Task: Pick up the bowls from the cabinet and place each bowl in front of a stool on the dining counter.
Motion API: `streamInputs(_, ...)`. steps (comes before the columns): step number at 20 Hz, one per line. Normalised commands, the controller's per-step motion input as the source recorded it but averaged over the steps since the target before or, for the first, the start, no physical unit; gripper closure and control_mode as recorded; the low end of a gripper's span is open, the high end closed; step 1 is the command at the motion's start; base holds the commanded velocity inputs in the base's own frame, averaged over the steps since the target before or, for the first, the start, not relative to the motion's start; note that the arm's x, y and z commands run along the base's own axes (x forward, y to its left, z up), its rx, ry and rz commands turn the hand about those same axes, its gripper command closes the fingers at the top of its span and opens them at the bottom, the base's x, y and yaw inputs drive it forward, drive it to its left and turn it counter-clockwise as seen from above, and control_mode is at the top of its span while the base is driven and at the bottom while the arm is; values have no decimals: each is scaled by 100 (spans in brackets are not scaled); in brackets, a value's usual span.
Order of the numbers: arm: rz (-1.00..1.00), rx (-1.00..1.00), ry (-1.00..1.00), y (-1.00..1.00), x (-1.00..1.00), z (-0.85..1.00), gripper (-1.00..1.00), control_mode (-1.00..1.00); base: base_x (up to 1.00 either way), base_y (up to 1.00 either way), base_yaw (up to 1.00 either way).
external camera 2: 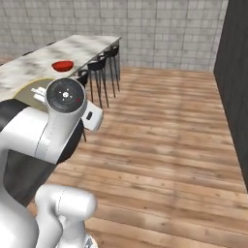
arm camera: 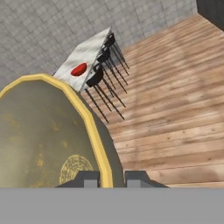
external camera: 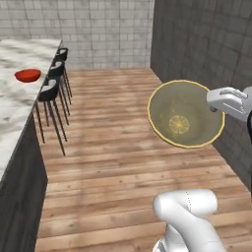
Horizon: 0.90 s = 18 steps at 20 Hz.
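My gripper [external camera: 214,104] is shut on the yellowish rim of the tan-olive bowl [external camera: 184,114], which it holds tilted on edge in mid-air above the wooden floor. In the hand view the bowl [arm camera: 39,140] looms at the left, its rim pinched between my fingertips [arm camera: 89,178]. The red bowl [external camera: 27,75] rests on the white marble dining counter [external camera: 12,106] at the left, in front of the stools [external camera: 49,91]. The right base view has the red bowl [external camera 2: 62,65] on the counter [external camera 2: 29,70], and my arm hides most of the tan bowl. The cabinet is out of view.
Three black-legged stools [external camera 2: 99,65] line the counter's floor side. A dark grey wall [external camera: 197,44] runs along the right and a grey tiled wall [external camera: 103,29] closes the far end. Wooden floor [external camera: 113,147] lies between counter and dark wall.
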Motion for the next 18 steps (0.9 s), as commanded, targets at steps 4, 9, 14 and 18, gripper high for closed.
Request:
streamInputs(4,0,0,0,0,0,0,100,100,100,-70,35)
streamInputs(9,0,0,0,0,0,0,100,100,100,-70,36)
streamInputs(14,0,0,0,0,0,0,100,100,100,-69,36)
streamInputs(18,0,0,0,0,0,0,100,100,100,-68,35)
